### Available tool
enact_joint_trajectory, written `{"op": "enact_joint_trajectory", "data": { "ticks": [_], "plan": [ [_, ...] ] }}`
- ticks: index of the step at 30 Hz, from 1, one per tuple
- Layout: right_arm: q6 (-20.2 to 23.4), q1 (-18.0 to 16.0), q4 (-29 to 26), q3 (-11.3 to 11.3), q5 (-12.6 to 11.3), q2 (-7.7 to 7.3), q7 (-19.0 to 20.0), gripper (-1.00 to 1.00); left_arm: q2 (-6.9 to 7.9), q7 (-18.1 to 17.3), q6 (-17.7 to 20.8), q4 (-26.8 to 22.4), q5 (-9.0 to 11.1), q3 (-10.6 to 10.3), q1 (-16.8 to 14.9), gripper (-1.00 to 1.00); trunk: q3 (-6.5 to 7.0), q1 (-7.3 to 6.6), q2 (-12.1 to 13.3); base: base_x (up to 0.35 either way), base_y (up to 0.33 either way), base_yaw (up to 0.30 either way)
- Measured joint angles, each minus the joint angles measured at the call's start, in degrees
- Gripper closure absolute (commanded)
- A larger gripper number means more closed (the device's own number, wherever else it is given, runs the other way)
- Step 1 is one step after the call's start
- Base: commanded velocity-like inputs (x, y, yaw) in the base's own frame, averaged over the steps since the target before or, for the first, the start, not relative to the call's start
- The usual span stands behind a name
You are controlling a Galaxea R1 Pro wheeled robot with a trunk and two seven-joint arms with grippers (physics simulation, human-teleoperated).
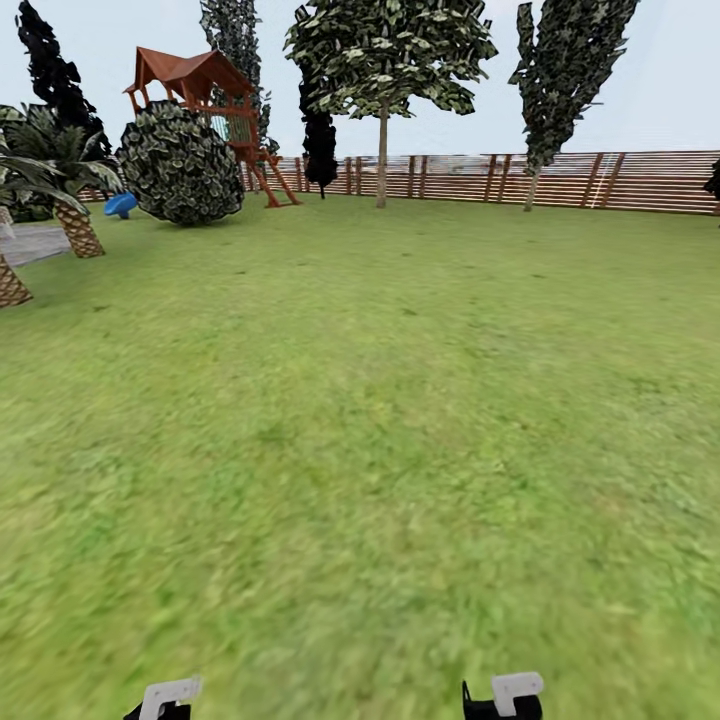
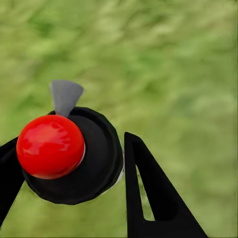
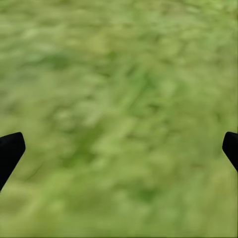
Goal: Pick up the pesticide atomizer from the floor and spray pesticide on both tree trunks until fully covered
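The pesticide atomizer (image 2: pixel 69 158) has a round black body, a glossy red ball top and a grey nozzle. It sits between the black fingers of my left gripper (image 2: pixel 69 153), which is shut on it above blurred grass. My right gripper (image 3: pixel 119 148) is open over bare lawn, its fingertips far apart with nothing between them. Far across the garden lawn (image 1: pixel 380 420), two trees stand by the fence. One tree trunk (image 1: pixel 382 155) is pale and straight, and the other tree (image 1: pixel 565 70) rises further right. No pale specks of pesticide show on them.
A brown slat fence (image 1: pixel 600 180) closes the far side. At the far left are a round bush (image 1: pixel 180 165), a wooden play tower (image 1: pixel 205 85), a thin black tree (image 1: pixel 320 140), palms (image 1: pixel 70 215) and a blue object (image 1: pixel 120 205). My wrists (image 1: pixel 170 695) (image 1: pixel 515 690) show at the bottom edge.
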Motion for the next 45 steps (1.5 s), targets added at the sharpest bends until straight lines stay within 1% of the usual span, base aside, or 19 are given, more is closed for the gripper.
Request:
{"op": "enact_joint_trajectory", "data": {
  "ticks": [12, 45],
  "plan": [
    [0.1, 1.4, 0.2, 0.0, 0.0, -0.09, 0.0, -1.0, 0.0, 0.0, 0.0, 0.0, 0.0, 0.0, 0.0, 1.0, 0.0, 0.0, 0.0, 0.339, 0.0, 0.0],
    [0.1, 1.5, 0.2, 0.0, 0.0, -0.09, 0.0, -1.0, 0.0, 0.0, 0.0, 0.0, 0.0, 0.0, 0.0, 1.0, 0.0, 0.0, 0.0, 0.339, 0.0, 0.0]
  ]
}}
